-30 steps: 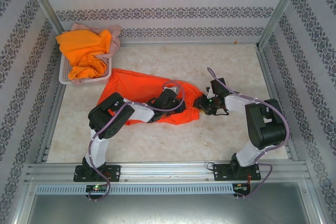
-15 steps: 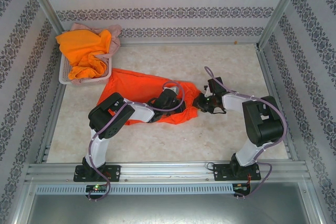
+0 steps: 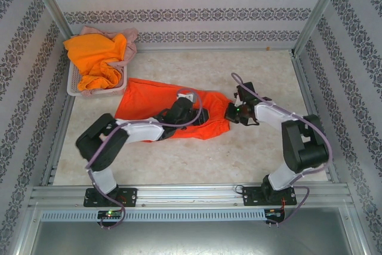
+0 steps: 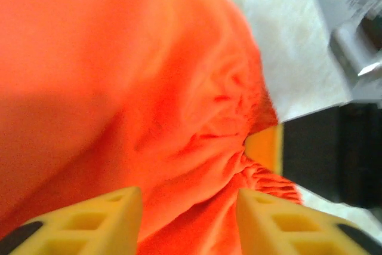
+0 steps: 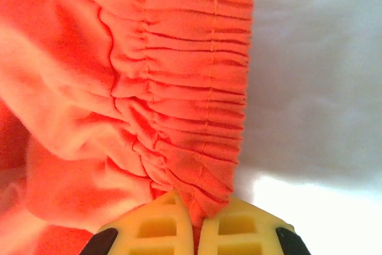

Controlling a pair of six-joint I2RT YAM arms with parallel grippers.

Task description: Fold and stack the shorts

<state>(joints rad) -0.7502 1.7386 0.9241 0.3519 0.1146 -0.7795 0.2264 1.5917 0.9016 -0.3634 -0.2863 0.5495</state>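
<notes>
Red-orange shorts (image 3: 149,97): lying across the middle of the tabletop (image 3: 256,70), one end just beside the basket, the other reaching toward centre-right. Rumpled, definitely not folded yet.

Waistband (image 5: 197,88): the gathered end, at the right tip of the cloth, facing the tabletop's right edge.

Right gripper (image 5: 192,234): clamped together on the middle of that waistband, with a ridge of fabric squeezed between the yellow fingers. From above, sits right at the tip of the shorts (image 3: 233,113).

Left gripper (image 4: 190,210): fingers apart, low over the middle of the shorts (image 3: 181,111), wrinkled cloth under and between them. Not gripping anything, far as can be told.

Bright orange shorts (image 3: 95,52): heaped in the white basket (image 3: 73,85) at the far-left corner.

Pink shorts (image 3: 130,46): same basket, mostly buried, spilling over the far rim.

Step in hand: looks like first pair, early days. Flattening or lining it up for the first fold, one end pinned by the right side, left side free.

Next move, best guess: needs a second hold from the left on the near or far edge, then a gentle pull apart to take out the wrinkles before folding over.

Watch out for: tugging with one grip only, probably just drags the whole thing sideways.

Left to do: pretty much everything, two more pairs waiting in the basket.
</notes>
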